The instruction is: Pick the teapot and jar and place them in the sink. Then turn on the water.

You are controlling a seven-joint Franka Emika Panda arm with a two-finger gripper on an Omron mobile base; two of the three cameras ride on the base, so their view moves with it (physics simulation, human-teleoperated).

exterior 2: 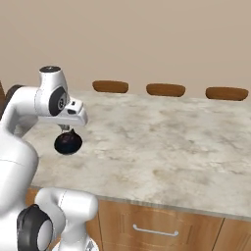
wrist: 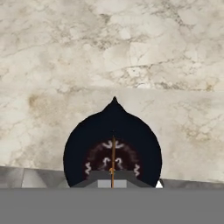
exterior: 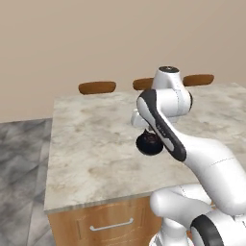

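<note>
The small black teapot (exterior: pixel 150 145) hangs a little above the marble counter, near its front edge. My gripper (exterior 2: pixel 65 128) points down just above it, shut on the thin wire handle on its top. From the right the teapot (exterior 2: pixel 67 143) shows as a dark ball under the white hand. Looking down along the hand, I see the teapot (wrist: pixel 113 140) from above, its spout tip pointing up the picture and the wire handle running into the shut fingertips (wrist: pixel 105 180). The jar, the sink and the water are out of view.
The marble counter (exterior: pixel 91 144) stretches wide to the right and far side. Three brown stool seats (exterior 2: pixel 165 89) line its far edge. A wooden drawer front with a metal pull (exterior: pixel 111 225) sits below the front edge. Grey floor (exterior: pixel 21 158) lies to the left.
</note>
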